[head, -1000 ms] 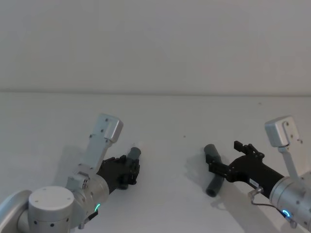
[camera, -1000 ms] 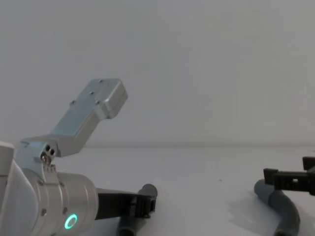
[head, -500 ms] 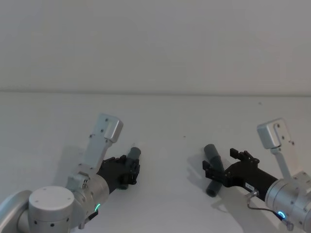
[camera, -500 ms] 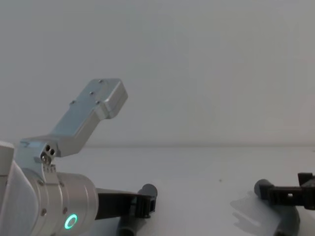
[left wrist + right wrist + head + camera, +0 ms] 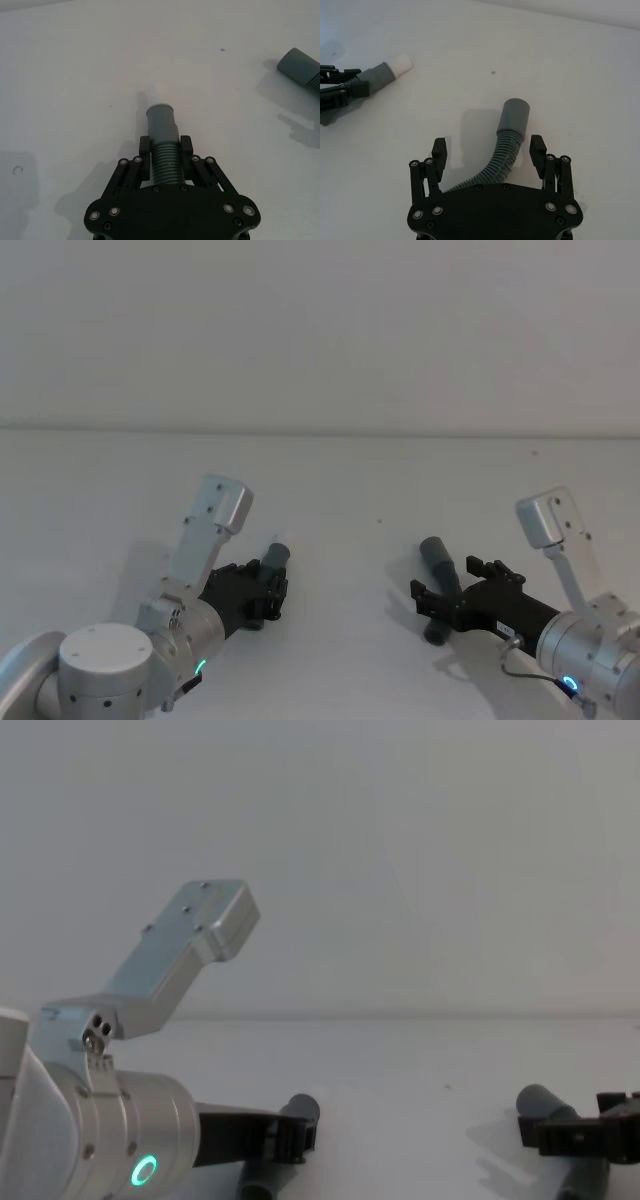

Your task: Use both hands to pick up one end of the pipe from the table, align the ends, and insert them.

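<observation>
The pipe lies in two dark-grey ribbed pieces on the white table (image 5: 340,500). My left gripper (image 5: 165,146) is shut on the ribbed part of the left piece (image 5: 161,122), whose cuff carries a white tip (image 5: 400,65). In the head view the left gripper (image 5: 268,585) sits low at the left. My right gripper (image 5: 488,149) is open and straddles the bent right piece (image 5: 514,117), one finger on each side, not touching it. That piece's wide open cuff (image 5: 437,558) points away from the right gripper (image 5: 447,580). The chest view shows the cuff (image 5: 540,1102) at the lower right.
A white wall (image 5: 320,330) rises behind the table's far edge. A bare stretch of table (image 5: 350,570) separates the two pieces. A small dark speck (image 5: 493,72) marks the surface.
My right gripper has come down and moved left, its open fingers now on either side of the right piece. The left arm and its piece have not moved.
</observation>
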`<state>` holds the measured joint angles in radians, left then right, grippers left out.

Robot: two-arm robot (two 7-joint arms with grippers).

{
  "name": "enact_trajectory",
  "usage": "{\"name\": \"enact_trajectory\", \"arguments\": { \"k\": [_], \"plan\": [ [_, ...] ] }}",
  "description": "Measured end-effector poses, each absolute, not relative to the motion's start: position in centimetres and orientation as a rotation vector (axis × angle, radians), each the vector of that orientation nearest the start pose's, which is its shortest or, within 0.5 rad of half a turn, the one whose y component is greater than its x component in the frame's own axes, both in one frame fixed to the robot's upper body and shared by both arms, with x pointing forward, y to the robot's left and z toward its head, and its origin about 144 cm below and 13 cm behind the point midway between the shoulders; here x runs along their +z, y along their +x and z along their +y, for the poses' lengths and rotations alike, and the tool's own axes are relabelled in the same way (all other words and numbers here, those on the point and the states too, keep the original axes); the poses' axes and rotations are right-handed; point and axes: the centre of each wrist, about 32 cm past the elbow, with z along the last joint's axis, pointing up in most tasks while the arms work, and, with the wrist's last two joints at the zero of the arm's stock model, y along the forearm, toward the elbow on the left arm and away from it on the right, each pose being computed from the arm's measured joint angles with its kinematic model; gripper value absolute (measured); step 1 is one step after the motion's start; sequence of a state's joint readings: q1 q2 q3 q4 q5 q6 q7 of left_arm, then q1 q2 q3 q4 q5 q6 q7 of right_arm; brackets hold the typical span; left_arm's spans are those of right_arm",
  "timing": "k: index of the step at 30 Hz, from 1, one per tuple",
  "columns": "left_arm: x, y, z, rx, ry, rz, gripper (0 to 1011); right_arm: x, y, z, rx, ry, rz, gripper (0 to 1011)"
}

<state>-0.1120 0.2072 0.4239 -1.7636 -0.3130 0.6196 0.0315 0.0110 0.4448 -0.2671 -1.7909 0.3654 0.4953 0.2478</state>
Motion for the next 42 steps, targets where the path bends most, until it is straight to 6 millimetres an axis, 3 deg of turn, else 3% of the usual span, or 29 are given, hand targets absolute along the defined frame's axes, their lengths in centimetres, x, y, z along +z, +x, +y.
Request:
{"name": "enact_trajectory", "arguments": {
  "k": [31,35,42],
  "plan": [
    [120.97,45.32,14.53,1.095,0.337,0.285,333,119.11,44.61,-24.06,-1.004,-0.38,0.275,1002],
    [120.97,45.32,14.53,1.095,0.337,0.285,334,119.08,44.6,-24.0,-1.004,-0.38,0.276,945],
    [120.97,45.32,14.53,1.095,0.337,0.285,333,119.03,44.59,-23.94,-1.005,-0.381,0.278,722]
  ]
}}
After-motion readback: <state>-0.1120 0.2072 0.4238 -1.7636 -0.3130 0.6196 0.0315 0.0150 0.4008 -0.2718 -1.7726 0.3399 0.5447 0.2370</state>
